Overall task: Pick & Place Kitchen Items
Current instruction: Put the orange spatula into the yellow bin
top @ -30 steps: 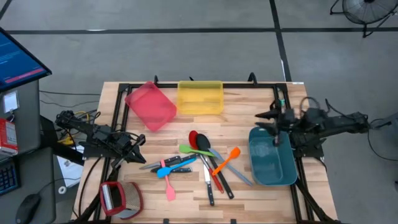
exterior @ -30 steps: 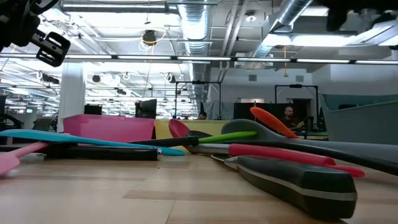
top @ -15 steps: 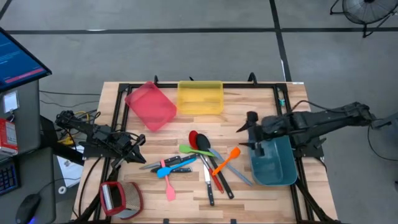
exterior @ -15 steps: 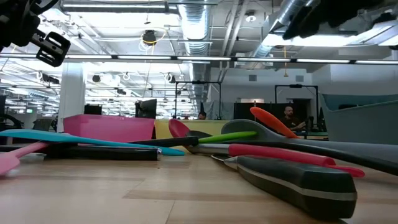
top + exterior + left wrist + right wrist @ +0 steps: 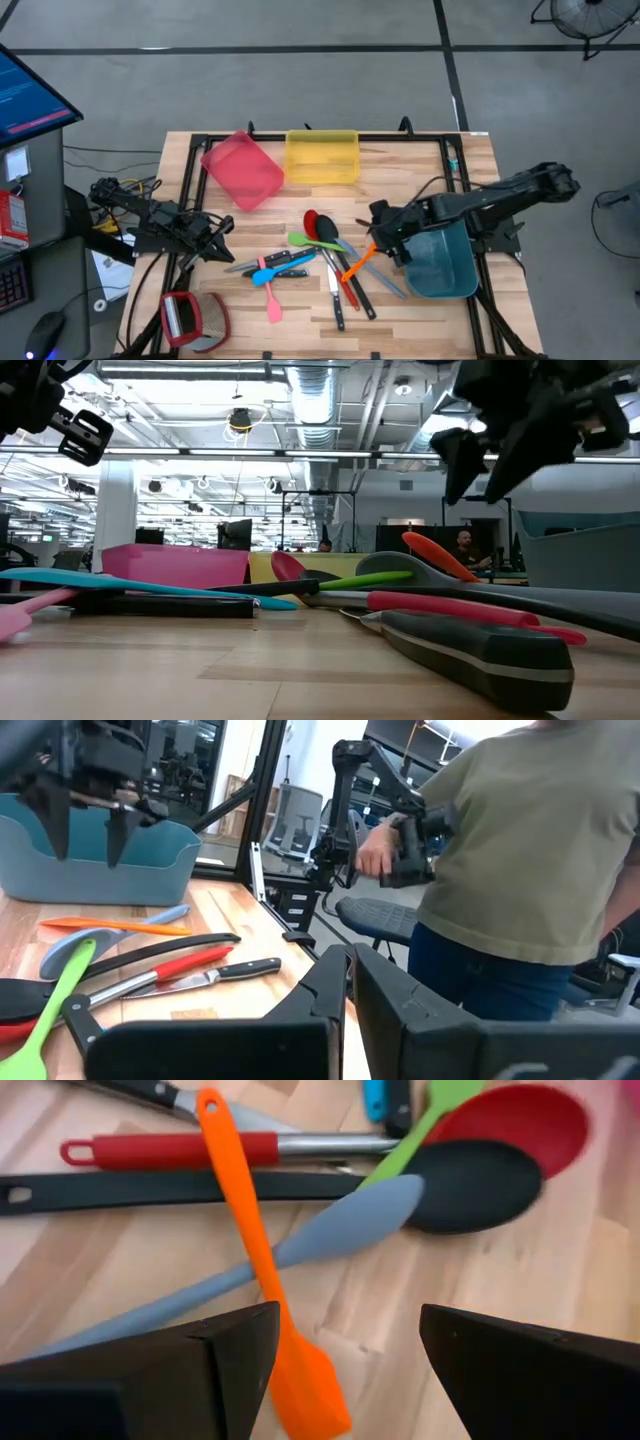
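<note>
My right gripper (image 5: 377, 232) hangs over the orange spatula (image 5: 262, 1270), fingers spread wide and empty. My left gripper (image 5: 222, 240) waits closed at the table's (image 5: 420, 170) left edge.

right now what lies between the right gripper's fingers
In the right wrist view, the open right gripper hangs over the orange spatula, whose blade end lies between the fingers on bare wood; the grey spatula crosses just beyond.

my table (image 5: 420, 310) is pale wood with visible grain, smooth and satin. the orange spatula (image 5: 262, 1270) looks like matt silicone, as does the grey spatula (image 5: 330, 1235). the black spoon (image 5: 460, 1180) is glossy plastic. the knife blade (image 5: 185, 982) is bright steel. the teal bin (image 5: 445, 275) is smooth plastic.
</note>
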`<control>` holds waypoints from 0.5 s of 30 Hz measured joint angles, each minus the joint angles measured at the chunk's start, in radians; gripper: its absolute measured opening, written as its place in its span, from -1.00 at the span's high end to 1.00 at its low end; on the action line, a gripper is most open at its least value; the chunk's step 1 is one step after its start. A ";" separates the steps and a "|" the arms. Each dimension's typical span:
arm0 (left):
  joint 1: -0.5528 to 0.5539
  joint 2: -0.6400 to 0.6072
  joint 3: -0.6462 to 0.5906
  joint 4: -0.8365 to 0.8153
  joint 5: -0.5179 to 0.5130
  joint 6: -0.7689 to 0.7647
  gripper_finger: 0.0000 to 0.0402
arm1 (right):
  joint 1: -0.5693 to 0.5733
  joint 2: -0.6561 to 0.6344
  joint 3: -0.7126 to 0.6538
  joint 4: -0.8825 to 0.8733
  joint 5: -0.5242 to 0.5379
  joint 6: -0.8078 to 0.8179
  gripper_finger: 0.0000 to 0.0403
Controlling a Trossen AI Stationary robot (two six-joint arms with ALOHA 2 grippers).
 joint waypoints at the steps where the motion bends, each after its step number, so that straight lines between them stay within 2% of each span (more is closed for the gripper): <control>1: 0.000 0.000 0.000 0.001 0.000 0.000 0.96 | 0.001 0.023 0.000 0.017 0.000 0.000 -0.19; 6: 0.000 0.000 0.000 0.008 0.000 0.000 0.96 | 0.000 0.139 0.000 0.103 0.000 -0.001 -0.19; 12: 0.000 0.000 0.000 0.009 0.000 0.000 0.96 | 0.000 0.259 0.026 0.079 -0.003 0.030 -0.19; 15: 0.000 0.000 0.000 0.010 0.000 0.000 0.96 | 0.000 0.302 0.052 0.075 -0.042 0.035 -0.19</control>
